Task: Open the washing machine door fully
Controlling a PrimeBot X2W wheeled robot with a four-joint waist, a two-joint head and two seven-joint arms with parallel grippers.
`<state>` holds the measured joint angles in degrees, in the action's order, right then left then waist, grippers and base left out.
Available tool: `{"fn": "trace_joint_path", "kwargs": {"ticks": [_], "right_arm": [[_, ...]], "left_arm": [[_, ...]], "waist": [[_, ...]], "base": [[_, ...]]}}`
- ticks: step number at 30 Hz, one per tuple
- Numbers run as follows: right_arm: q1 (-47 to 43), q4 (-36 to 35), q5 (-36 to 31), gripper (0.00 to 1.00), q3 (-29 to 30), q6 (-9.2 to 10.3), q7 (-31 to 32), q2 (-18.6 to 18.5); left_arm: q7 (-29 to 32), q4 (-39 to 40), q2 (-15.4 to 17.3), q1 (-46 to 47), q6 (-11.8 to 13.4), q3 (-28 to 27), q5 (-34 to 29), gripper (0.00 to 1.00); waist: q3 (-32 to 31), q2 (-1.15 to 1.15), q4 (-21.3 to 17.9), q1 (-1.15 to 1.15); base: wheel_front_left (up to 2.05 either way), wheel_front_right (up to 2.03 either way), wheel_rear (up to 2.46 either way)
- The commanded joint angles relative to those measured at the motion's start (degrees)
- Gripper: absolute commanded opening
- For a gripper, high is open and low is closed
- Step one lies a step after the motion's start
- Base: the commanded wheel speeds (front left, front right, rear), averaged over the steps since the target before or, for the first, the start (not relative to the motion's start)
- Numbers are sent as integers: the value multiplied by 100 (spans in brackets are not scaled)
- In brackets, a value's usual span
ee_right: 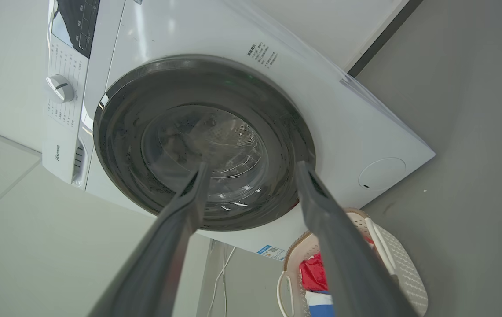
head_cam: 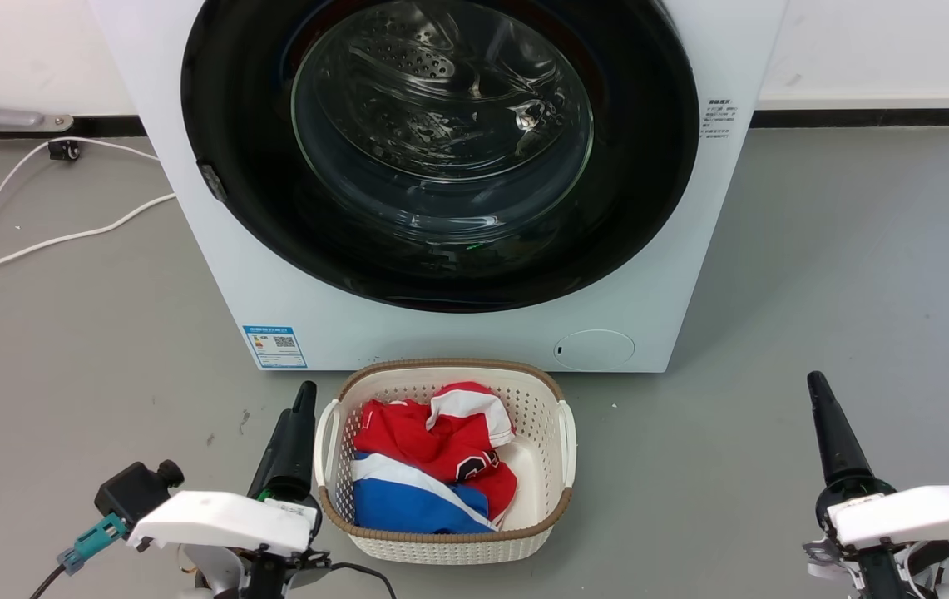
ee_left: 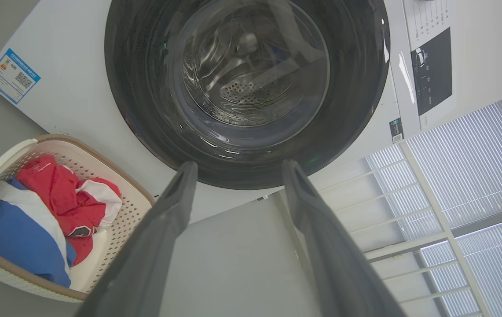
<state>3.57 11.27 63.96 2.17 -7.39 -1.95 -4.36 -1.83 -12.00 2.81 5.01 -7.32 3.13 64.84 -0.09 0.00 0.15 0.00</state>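
Squarely forward faces the shut washing machine door (left end effector and right end effector gape empty).

The washing machine carries the brand word "Hisense" on the end of its control strip. A blue label sticker low on its front bears a square code, but its print is too small to read. The grey text block beside the washing machine door is too small as well.

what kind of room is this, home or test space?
Probably a laundry corner in a test space rather than a home: a white washing machine on a grey floor, a laundry basket of clothes in front of it, and loose white cables along the floor.
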Motion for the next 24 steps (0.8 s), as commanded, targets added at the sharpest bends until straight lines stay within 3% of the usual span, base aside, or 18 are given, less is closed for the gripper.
{"fn": "trace_joint_path", "kwargs": {"ticks": [1, 18, 19, 24], "right_arm": [[48, -114, -384, 100, -37, -6, -74, -14], [61, -174, -2270, 100, -130, -8, -140, -13], [64, -212, -2619, 100, -167, -9, -152, -15], [62, -261, -2905, 100, -204, -9, -159, -20]], "left_arm": [[-82, 103, 13, 135, -12, 73, -304, 100], [-389, 76, 12, 224, -1, 301, -1910, 100], [-460, 56, 12, 237, 44, 349, -2253, 100], [-527, 33, 12, 250, 78, 397, -2577, 100]], "waist": [[0, 0, 4, 0], [16, 0, 25, 0], [20, 0, 27, 0], [20, 0, 31, 0]], "base": [[0, 0, 0], [0, 0, 0], [0, 0, 0], [0, 0, 0]]}}
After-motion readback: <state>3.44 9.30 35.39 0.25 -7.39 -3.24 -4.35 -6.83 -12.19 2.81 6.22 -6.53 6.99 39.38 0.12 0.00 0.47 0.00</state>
